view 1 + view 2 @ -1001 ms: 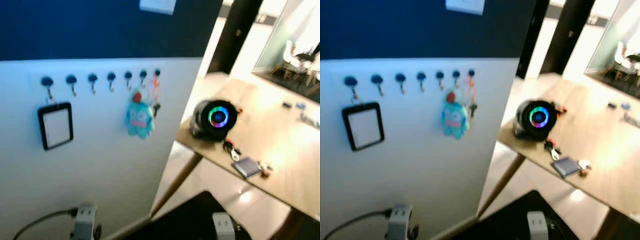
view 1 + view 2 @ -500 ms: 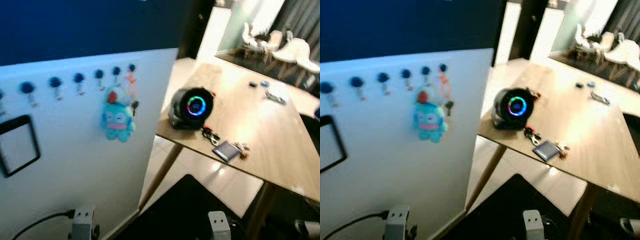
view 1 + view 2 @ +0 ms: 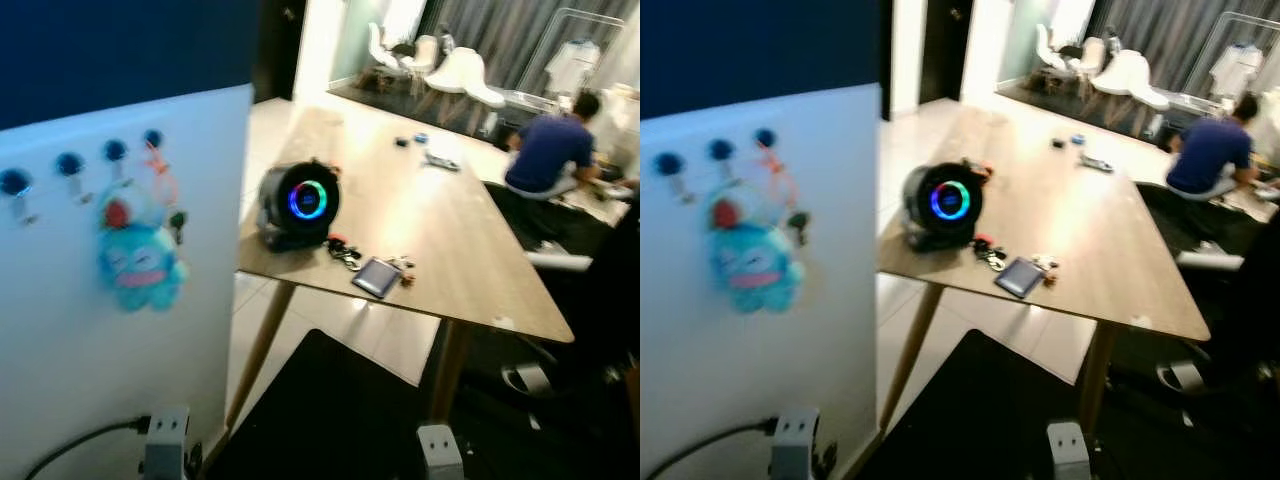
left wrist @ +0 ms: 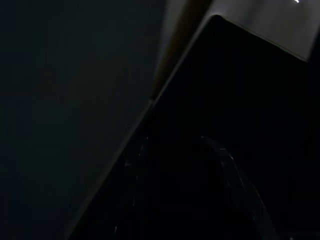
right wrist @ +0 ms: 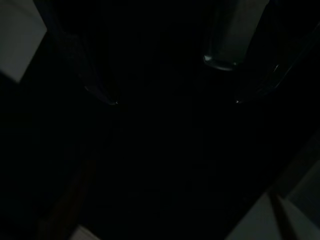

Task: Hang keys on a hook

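A small dark bunch of keys [image 3: 345,252] lay on the long wooden table [image 3: 470,260] beside a round black speaker [image 3: 297,204]. Blue-knobbed wall hooks [image 3: 68,165] stood well apart. Both grippers were open and empty.

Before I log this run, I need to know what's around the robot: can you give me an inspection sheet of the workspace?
Surface: wooden table, right of the white wall panel.
Job's things: keys lie on the table by the round speaker; row of blue hooks on the panel, two bare.
Clutter: blue plush toy hangs under the hooks; dark wallet beside the keys; small items at the table's far end.
Grippers: both arms are moving; both jaws open and empty.
Cables: one black cable at the left arm.
Surroundings: a seated person, white chairs, dark mat.
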Controlling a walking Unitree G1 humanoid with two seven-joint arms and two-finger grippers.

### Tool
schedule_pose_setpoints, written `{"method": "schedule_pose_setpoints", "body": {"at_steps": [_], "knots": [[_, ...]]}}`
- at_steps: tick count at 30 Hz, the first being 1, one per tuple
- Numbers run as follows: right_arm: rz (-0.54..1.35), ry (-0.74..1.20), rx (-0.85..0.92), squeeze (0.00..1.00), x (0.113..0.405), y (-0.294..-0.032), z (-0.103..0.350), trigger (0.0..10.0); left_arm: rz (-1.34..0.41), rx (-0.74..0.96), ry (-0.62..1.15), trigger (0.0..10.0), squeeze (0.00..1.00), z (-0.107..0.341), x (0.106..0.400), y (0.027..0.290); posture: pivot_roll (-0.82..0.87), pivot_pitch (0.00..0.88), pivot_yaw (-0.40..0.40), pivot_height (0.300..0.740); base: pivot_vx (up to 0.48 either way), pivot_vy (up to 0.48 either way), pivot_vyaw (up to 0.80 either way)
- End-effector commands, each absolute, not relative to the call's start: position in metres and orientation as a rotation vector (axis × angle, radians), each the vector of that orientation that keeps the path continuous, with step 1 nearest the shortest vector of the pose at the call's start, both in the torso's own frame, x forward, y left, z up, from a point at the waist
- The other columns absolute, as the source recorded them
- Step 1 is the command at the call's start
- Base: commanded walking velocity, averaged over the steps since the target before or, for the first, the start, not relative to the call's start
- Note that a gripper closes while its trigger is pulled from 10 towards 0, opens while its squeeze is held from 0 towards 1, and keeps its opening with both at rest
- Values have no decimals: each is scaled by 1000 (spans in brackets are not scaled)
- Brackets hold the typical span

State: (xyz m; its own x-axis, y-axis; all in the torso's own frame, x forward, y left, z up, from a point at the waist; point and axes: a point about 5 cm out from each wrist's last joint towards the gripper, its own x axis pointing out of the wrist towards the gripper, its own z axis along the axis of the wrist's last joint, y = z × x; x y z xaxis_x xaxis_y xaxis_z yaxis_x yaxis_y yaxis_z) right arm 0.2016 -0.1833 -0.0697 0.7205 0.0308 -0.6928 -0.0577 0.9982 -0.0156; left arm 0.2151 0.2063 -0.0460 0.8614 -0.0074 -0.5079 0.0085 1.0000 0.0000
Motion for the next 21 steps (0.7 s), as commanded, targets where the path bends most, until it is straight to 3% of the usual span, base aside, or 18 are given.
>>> {"method": "schedule_pose_setpoints", "body": {"at_steps": [1, 9, 21], "knots": [[37, 774, -49, 0, 200, -191, -70, 10000, -7, -10, 527, 10000, 0, -47, 215, 202, 97, 39, -112, 740, 0, 0, -800], [40, 770, -54, 0, 202, -191, -69, 10000, -6, -10, 524, 10000, 0, -46, 216, 202, 97, 38, -108, 740, 0, 0, -800], [-9, 753, -6, 0, 201, -186, -69, 10000, -100, 53, 516, 10000, 0, -38, 229, 204, 107, 40, -14, 740, 0, 0, -800]]}}
